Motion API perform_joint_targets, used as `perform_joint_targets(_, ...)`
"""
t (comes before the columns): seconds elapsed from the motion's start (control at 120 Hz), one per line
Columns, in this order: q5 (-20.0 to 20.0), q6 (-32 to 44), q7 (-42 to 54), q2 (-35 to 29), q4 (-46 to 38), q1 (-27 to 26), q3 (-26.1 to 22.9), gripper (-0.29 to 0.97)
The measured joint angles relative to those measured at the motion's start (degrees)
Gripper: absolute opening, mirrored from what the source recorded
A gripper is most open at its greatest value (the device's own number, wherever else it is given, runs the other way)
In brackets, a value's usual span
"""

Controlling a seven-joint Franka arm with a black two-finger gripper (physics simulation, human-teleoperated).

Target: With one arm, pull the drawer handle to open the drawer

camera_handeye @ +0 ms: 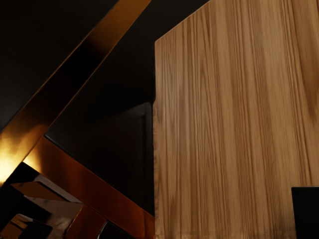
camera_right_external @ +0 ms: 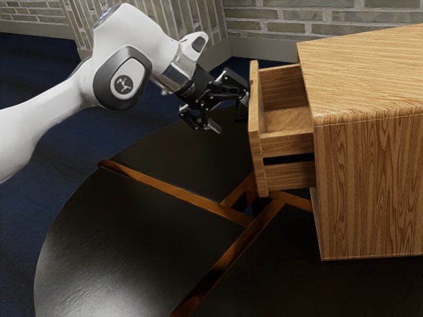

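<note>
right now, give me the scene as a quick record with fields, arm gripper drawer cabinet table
arm: white arm, reaching in from the exterior view's left
gripper: black gripper at the upper part of the drawer's front panel; grip state unclear
drawer: wooden drawer pulled partly out of the cabinet, its inside showing
cabinet: wooden cabinet standing on the table at the exterior view's right
table: dark table crossed by wooden bands
task status: drawer open partway
</note>
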Motion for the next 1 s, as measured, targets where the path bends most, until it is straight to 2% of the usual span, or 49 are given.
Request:
perform_joint_targets(0.142, -1.67, -0.35, 0.02, -1.3, -2.83, 1.49, -1.51, 0.66)
perform_joint_targets(0.325, -2.46, -0.59, 0.05, -1.92, -7.58, 8.04, -6.6, 0.66)
perform_joint_targets(0.55, -2.51, -0.79, 0.1, -1.95, -10.0, 12.41, -9.02, 0.67)
perform_joint_targets(0.883, -2.92, -0.84, 0.15, -1.95, -16.2, 23.99, -16.0, 0.68)
perform_joint_targets(1.0, -3.24, -0.85, 0.19, -1.95, -17.39, 26.43, -17.18, 0.68)
